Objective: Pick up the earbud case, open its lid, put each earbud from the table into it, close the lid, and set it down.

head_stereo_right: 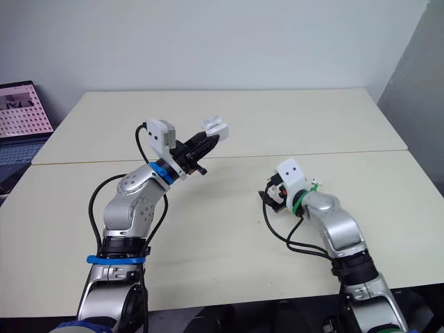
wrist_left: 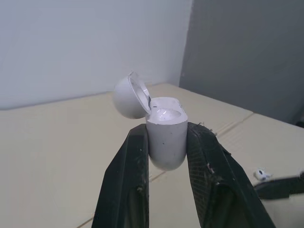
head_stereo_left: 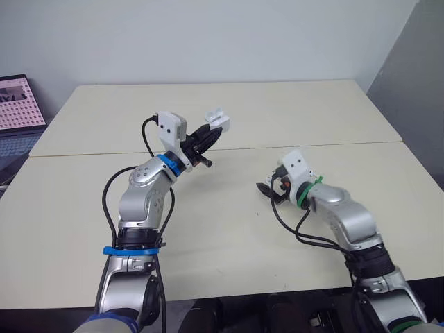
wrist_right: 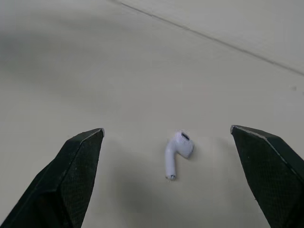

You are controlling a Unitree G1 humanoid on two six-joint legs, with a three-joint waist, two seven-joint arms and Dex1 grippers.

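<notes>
Head view: the left hand is raised over the table, left of the middle, and grips the earbud case. The right hand is low at the near right.
Left wrist view: the lid of the case stands open.
Right wrist view: the right hand is wide open. An earbud lies on the table between its fingers and touches neither.

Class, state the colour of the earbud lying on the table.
The earbud is white; right wrist view shows it best.
</notes>
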